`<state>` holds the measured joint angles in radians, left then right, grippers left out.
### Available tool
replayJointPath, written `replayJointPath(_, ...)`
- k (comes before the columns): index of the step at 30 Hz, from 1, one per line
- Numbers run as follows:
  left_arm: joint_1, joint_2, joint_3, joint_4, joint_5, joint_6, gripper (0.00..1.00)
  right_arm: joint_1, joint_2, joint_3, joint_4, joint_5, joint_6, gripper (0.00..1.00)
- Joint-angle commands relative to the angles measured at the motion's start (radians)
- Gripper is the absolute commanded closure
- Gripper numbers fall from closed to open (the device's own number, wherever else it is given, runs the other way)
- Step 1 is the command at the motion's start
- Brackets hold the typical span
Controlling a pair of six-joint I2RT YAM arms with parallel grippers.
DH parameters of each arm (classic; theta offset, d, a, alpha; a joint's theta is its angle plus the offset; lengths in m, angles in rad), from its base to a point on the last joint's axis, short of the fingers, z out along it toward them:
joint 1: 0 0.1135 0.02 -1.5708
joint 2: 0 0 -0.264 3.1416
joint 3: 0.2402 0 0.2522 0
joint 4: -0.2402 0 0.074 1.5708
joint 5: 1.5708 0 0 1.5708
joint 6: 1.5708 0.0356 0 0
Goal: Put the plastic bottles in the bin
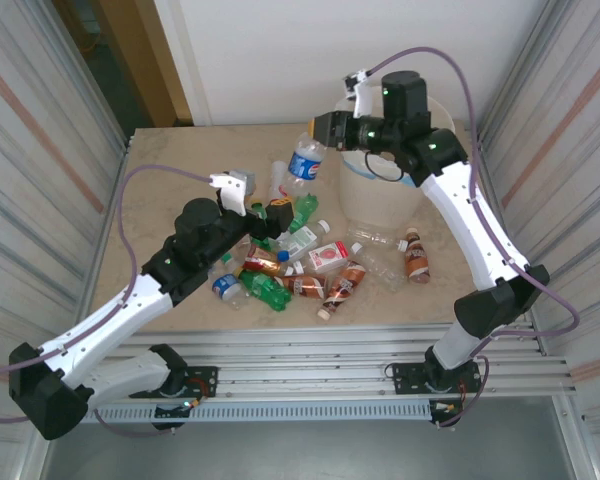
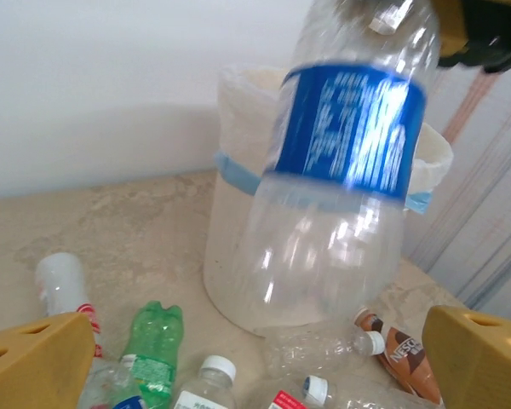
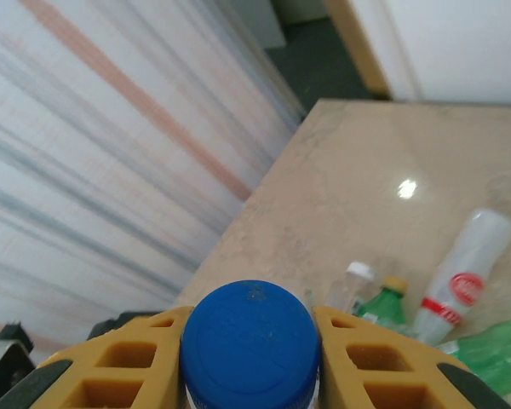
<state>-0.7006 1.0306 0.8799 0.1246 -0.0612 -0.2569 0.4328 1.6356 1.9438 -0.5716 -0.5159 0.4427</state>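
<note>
Right fingers [image 3: 383, 366] pinch the blue-capped bottle [image 1: 305, 163] at its cap, beside the bin [image 2: 238, 247]; left fingers [image 2: 34, 362] spread wide.

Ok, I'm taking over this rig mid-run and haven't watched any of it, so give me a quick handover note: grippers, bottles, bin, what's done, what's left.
Right gripper: shut on the blue-label bottle at its cap, holding it in the air just left of the bin.
Left gripper: open, fingers spread wide, holding nothing, above the pile.
Bottles: all the others lie in that pile on the table, in front and left of the bin.
Done: one bottle lifted. The bin's inside is hidden, so no count.
Left: drop the held bottle in the bin, then clear the pile.
</note>
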Motion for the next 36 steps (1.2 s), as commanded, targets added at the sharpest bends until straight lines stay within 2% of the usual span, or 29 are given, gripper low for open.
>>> replayJointPath(1,-0.004,-0.043,-0.032,-0.048,-0.076,0.019,0.01,-0.065,-0.045,0.075,-0.065,0.091,-0.058,0.96)
replayJointPath(9,-0.003,-0.116,-0.111,-0.088,-0.154,-0.022,0.01,-0.267,-0.055,0.099,-0.045,0.123,-0.032,0.99)
replayJointPath(16,0.012,-0.148,-0.127,-0.138,-0.208,-0.058,0.01,-0.359,0.008,0.125,-0.061,0.172,-0.063,0.99)
replayJointPath(23,0.039,-0.161,-0.142,-0.155,-0.207,-0.090,0.01,-0.352,0.165,0.249,-0.206,0.230,-0.168,1.00)
replayJointPath(31,0.056,-0.160,-0.137,-0.172,-0.203,-0.108,0.01,-0.265,0.358,0.407,-0.374,0.415,-0.325,0.96)
replayJointPath(36,0.065,-0.158,-0.133,-0.193,-0.202,-0.116,0.01,-0.241,0.455,0.462,-0.437,0.413,-0.347,0.92)
